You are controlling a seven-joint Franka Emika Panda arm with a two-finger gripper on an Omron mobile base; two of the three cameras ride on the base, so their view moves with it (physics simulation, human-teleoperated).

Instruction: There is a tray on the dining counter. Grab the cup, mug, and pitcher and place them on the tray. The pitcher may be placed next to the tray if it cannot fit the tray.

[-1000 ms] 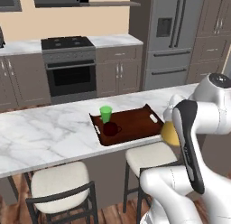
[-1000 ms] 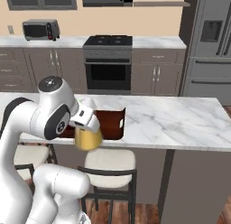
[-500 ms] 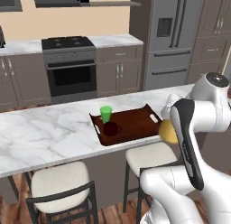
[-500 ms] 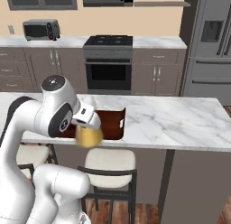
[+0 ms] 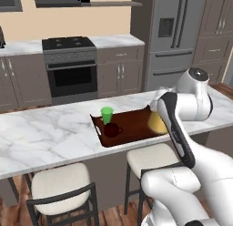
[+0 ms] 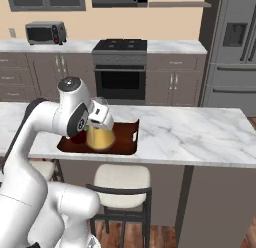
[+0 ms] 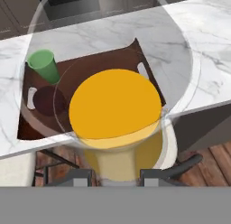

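The amber-yellow conical pitcher (image 6: 100,136), grasped by the two-finger gripper (image 7: 111,174), has moved a little toward the frame centre since one second ago; in the left base view it now overlaps the right end of the dark reddish-brown wooden tray (image 5: 132,129). I judge that only its placing remains. On the marble dining counter (image 5: 50,129) I count one tray. On its left part stand one bright green cup (image 5: 107,115) and one dark maroon mug (image 5: 112,130). Two cushioned stools (image 5: 61,184) stand in front.
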